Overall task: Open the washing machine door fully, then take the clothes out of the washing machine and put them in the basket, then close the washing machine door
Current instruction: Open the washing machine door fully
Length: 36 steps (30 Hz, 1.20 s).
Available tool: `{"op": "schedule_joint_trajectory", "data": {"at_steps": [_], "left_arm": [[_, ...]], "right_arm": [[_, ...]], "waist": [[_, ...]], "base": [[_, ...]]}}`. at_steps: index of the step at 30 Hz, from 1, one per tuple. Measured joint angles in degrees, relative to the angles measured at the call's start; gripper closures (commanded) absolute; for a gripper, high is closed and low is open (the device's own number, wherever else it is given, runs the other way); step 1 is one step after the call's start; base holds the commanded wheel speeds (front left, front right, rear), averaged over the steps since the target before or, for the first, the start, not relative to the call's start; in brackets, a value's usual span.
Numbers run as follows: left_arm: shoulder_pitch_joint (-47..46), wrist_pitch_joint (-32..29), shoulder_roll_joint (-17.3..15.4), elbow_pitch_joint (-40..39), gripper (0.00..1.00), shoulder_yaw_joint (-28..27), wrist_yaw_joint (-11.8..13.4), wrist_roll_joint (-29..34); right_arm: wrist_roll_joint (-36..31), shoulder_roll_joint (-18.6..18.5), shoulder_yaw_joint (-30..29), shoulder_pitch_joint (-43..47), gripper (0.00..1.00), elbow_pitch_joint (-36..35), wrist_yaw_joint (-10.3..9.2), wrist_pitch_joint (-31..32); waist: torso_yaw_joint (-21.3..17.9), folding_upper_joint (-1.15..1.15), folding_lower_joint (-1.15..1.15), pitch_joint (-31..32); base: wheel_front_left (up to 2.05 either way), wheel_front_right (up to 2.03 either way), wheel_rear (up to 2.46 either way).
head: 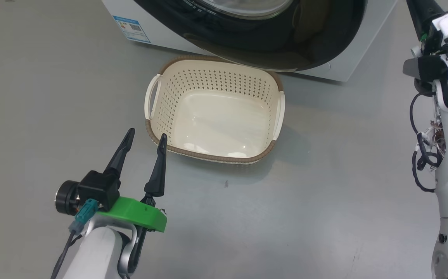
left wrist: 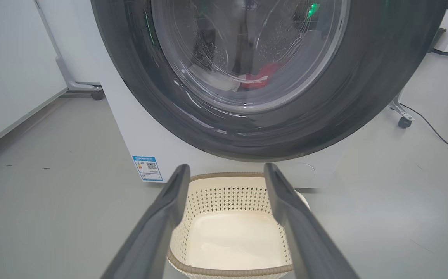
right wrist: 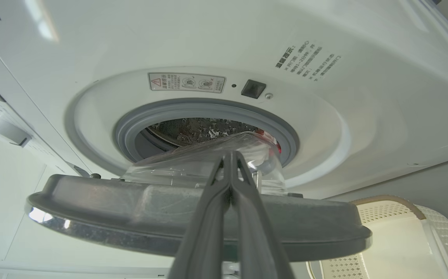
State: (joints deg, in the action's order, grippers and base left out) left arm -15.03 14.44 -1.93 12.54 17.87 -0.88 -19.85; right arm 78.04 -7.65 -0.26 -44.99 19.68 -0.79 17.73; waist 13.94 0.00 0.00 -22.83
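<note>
we see the left gripper (head: pixel 147 133) at the lower left of the head view, fingers spread wide with nothing between them, tips just beside the basket's (head: pixel 216 157) near rim. the basket sits on the floor (head: pixel 324 174) at frame centre, just below the door (head: pixel 266 42), which stands partly swung out from the machine (head: pixel 344 66) along the top edge. in the right wrist view the right gripper (right wrist: pixel 229 155) is pinched tight at frame centre, fingers touching, tips over the door's bowl (right wrist: pixel 177 164). the clothes (left wrist: pixel 264 73) lie in the drum (right wrist: pixel 192 130), red behind the glass, upper centre of the left wrist view.
</note>
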Motion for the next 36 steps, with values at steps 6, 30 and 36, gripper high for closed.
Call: {"op": "schedule_joint_trajectory", "data": {"at_steps": [6,30,36], "left_arm": [[-0.1,0.0,0.0,0.0,0.0,0.2,0.0,-0.3],[-0.4,0.0,0.0,0.0,0.0,0.5,0.2,-0.3],[-0.4,0.0,0.0,0.2,0.0,0.6,0.4,-0.3]], "right_arm": [[2.7,-0.6,-1.2,-3.8,1.0,1.6,-2.01,3.8],[11.1,-0.2,-2.4,-9.5,1.0,10.4,-6.01,15.1],[12.3,-0.4,-1.8,-9.9,1.0,12.4,-6.03,18.6]], "waist": [[1.2,0.0,0.0,-0.6],[1.9,0.0,0.0,-0.9],[1.9,0.0,0.0,-0.7]], "base": [[0.0,0.0,0.0],[0.0,0.0,0.0],[0.0,0.0,0.0]]}}
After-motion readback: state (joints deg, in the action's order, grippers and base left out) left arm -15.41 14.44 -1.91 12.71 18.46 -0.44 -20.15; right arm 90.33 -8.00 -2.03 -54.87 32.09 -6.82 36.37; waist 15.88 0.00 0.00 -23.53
